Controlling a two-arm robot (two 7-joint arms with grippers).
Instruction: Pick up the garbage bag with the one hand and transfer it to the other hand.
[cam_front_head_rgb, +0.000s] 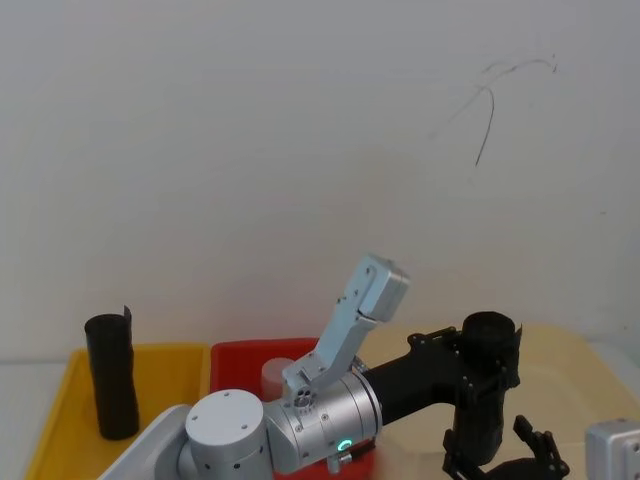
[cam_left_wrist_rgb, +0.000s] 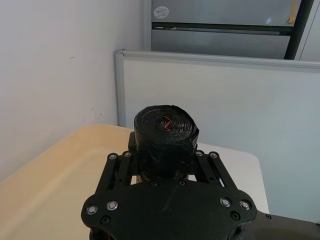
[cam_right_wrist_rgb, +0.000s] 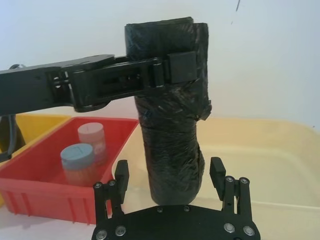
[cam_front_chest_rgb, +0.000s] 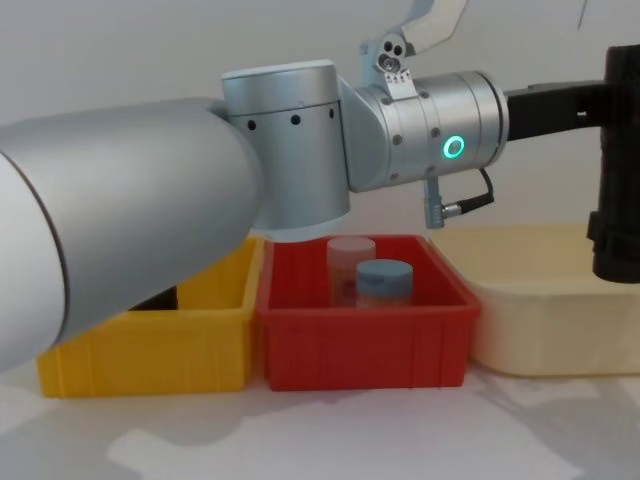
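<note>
Black crinkled film roll, garbage bag (cam_right_wrist_rgb: 172, 145), hangs upright over cream bin (cam_right_wrist_rgb: 280, 145). Our left gripper (cam_right_wrist_rgb: 166, 70) clamped on bag's upper part, lower length free beneath its fingers. We judge this leaves other hand room to take hold. Our right gripper (cam_right_wrist_rgb: 169, 170) sits below left one, fingers spread wide, one each side of bag's lower end, not touching it. We judge handover not yet done: right must close before left lets go. Red bin (cam_right_wrist_rgb: 45, 185) lies beside right gripper, apart from it.
</note>
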